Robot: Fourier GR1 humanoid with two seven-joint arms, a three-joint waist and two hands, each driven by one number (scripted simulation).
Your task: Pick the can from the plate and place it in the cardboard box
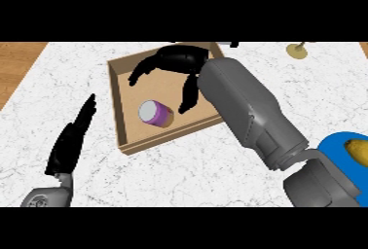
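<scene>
Can inside cardboard box; plate well right; left robot hand just left.

The purple can, its pale silver end turned up towards me, lies tilted on the floor of the cardboard box, close to its near wall. The shallow, open-topped brown box sits askew on my white marbled worktop. The blue plate lies well apart, at my right.
</scene>
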